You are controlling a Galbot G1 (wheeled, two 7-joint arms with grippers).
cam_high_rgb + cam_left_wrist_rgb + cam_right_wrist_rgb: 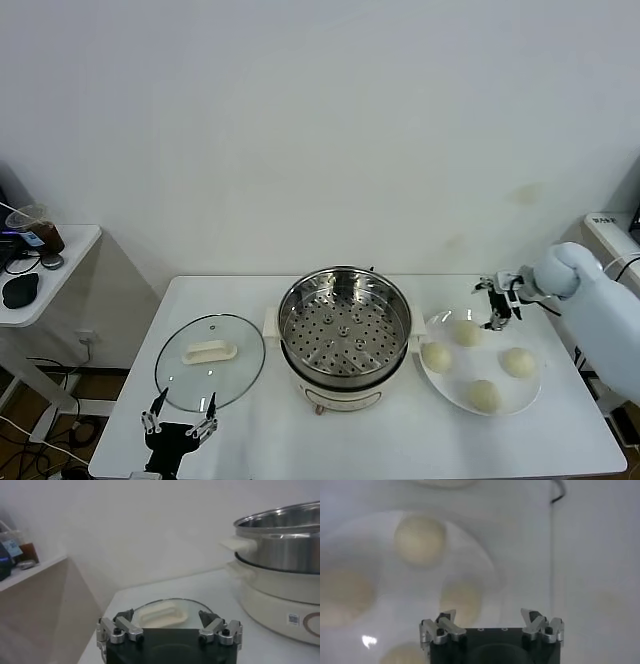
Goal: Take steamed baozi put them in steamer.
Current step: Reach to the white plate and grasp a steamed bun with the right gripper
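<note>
The steamer (345, 330) stands mid-table, a shiny steel pot with an empty perforated tray on a cream base; the left wrist view shows its side (285, 540). Several cream-white baozi lie on a white plate (478, 365) to its right, among them one at the far side (466, 333), one at the left (436, 356) and one at the front (484, 396). My right gripper (497, 303) hovers open over the plate's far edge, holding nothing. Its wrist view looks down past the open gripper (490, 622) at the baozi (420, 540) (462, 597). My left gripper (182, 415) hovers open by the table's front left.
A round glass lid (210, 360) with a white handle lies flat left of the steamer, just beyond the left gripper (169, 625). A small side table (60, 262) with a cup and dark items stands off to the far left. A wall rises behind the table.
</note>
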